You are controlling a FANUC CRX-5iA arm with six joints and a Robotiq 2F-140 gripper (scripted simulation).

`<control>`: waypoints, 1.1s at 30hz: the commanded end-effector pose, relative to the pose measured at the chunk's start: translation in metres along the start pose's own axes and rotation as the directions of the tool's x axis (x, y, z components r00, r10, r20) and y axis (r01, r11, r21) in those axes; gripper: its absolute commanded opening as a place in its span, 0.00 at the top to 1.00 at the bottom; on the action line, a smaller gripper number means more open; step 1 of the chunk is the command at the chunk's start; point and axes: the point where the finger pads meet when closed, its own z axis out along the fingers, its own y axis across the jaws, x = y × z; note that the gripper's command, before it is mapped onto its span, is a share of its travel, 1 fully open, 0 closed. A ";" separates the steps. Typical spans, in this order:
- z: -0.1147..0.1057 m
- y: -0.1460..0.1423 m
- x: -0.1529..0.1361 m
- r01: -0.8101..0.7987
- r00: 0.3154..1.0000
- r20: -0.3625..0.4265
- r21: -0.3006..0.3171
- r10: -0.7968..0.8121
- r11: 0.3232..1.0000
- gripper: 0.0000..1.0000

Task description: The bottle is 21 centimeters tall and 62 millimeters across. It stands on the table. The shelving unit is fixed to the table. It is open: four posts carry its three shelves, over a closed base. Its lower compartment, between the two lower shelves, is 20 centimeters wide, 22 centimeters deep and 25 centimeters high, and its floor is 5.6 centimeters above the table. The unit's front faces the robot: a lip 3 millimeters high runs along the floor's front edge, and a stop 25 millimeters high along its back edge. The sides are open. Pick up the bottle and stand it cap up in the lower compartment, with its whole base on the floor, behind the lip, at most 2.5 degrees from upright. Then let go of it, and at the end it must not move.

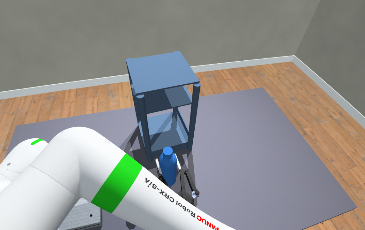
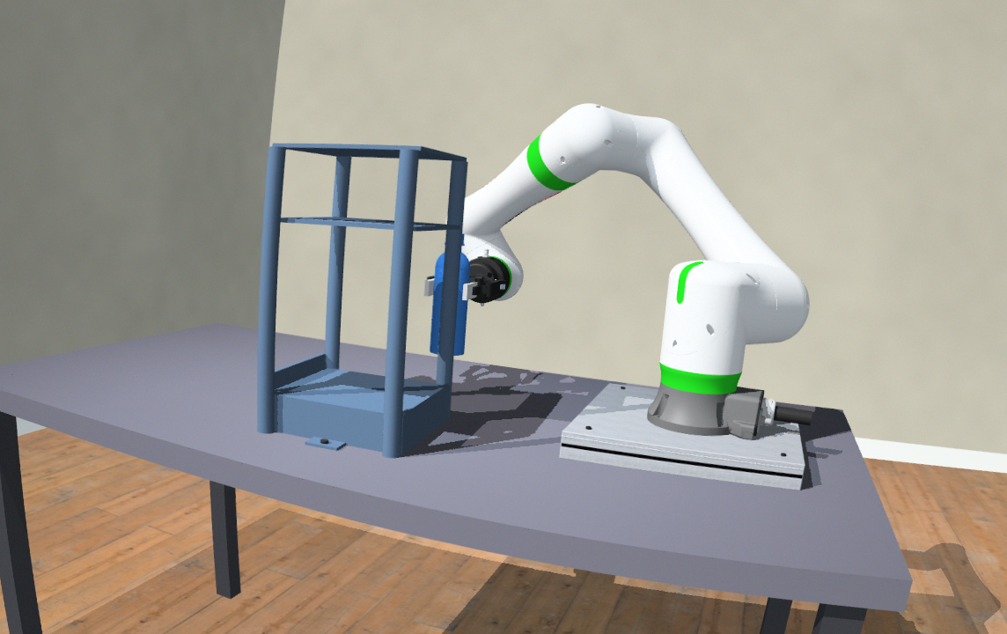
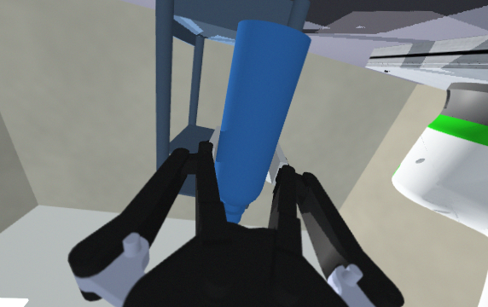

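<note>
My gripper (image 1: 167, 164) is shut on the blue bottle (image 1: 167, 169) and holds it upright, cap up, above the table. The bottle hangs just in front of the blue shelving unit (image 1: 163, 103), near its front right post. In the side view the bottle (image 2: 450, 305) is partly hidden behind a front post, with its base above the level of the lower compartment floor (image 2: 341, 386). In the wrist view the gripper (image 3: 246, 158) clamps the bottle (image 3: 258, 115) on its upper body, and the shelf posts show beyond it.
The robot base stands on a grey mounting plate (image 2: 688, 441) on the table. A small bracket (image 2: 324, 444) fixes the unit's base to the table. My white arm (image 1: 92, 177) hides the near left of the table in the overhead view.
</note>
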 end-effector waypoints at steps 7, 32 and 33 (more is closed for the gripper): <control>0.029 0.000 0.000 0.000 1.000 -0.001 0.001 0.000 1.000 1.00; 0.056 0.000 0.000 0.000 1.000 -0.001 0.001 0.000 1.000 1.00; 0.056 0.000 0.000 0.000 1.000 -0.001 0.001 0.000 1.000 1.00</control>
